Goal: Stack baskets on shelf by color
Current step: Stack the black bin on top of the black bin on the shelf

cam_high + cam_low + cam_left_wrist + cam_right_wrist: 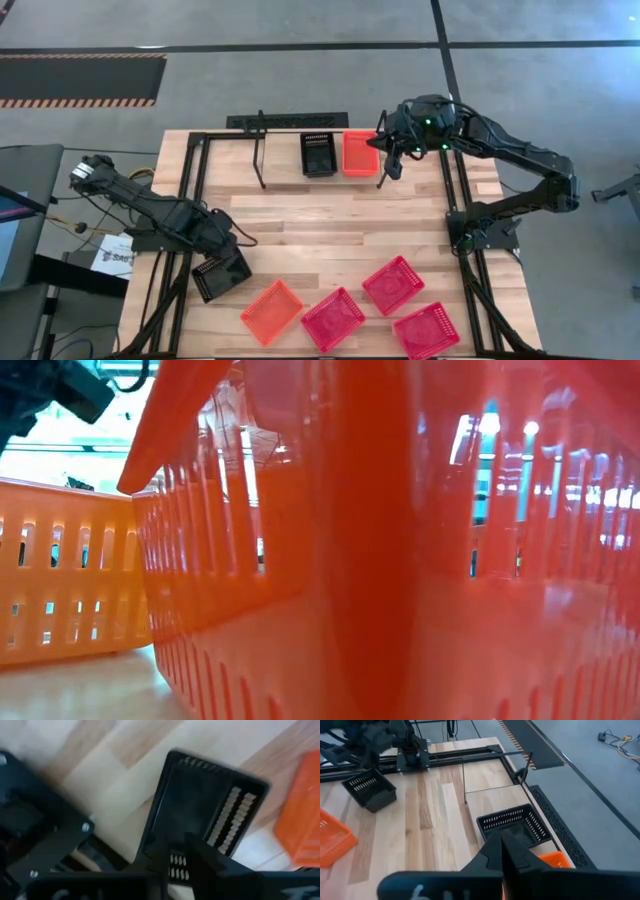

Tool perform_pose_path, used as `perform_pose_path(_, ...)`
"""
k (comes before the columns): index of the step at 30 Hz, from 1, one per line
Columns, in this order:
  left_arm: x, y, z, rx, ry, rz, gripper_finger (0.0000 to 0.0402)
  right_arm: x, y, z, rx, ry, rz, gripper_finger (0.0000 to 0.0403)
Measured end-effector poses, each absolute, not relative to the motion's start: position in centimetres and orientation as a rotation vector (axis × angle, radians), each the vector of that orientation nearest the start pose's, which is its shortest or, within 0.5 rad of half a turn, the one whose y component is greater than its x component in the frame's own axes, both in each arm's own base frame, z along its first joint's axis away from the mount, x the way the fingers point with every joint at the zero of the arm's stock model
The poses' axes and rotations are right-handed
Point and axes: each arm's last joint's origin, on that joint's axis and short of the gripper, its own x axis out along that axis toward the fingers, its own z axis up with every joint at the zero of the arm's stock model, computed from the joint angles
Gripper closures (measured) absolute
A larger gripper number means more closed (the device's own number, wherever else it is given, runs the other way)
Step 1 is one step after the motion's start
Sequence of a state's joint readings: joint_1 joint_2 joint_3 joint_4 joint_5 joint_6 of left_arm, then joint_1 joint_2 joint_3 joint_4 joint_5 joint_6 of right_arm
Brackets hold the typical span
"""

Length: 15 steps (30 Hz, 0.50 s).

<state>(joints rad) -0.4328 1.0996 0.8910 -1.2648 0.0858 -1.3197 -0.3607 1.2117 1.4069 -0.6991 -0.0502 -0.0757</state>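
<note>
You have two stacks started on the shelf (285, 160) at the upper middle of the high view: a black basket (319, 154) and, close by on its right, an orange basket (360, 152). How many are nested in each you cannot tell from above. The left part of the shelf board is bare, so I judge the red pile is not yet begun.

Still loose on the table along the lower edge of the frame are one orange basket (271, 311) and three red baskets (333, 319), (393, 284), (426, 331), all lying near one another but apart. A further black basket (222, 275) sits at the lower left, so most of the sorting remains.

Your left gripper (208, 268) is at that lower-left black basket. In the left wrist view its dark fingers (170, 862) are at the near end of the basket (200, 815), nearly shut but opening, not grasping it.

Your right gripper (385, 160) hangs over the right end of the shelf, beside the orange basket. In the right wrist view its fingertips (502, 851) meet with no gap and nothing between them: clenched and empty.
</note>
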Motion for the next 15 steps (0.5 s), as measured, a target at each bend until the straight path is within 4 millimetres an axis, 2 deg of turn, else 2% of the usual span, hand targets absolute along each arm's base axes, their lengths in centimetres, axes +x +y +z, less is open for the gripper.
perform_pose_path(10,14.2,-6.9,22.5,-0.798,1.502,0.603,0.023,22.6,-8.2,41.1,0.026,0.504,-0.278,0.0399)
perform_pose_path(15,14.2,-6.9,21.3,-0.818,1.503,0.596,0.0194,22.6,-8.2,41.1,0.025,0.505,-0.277,0.0398)
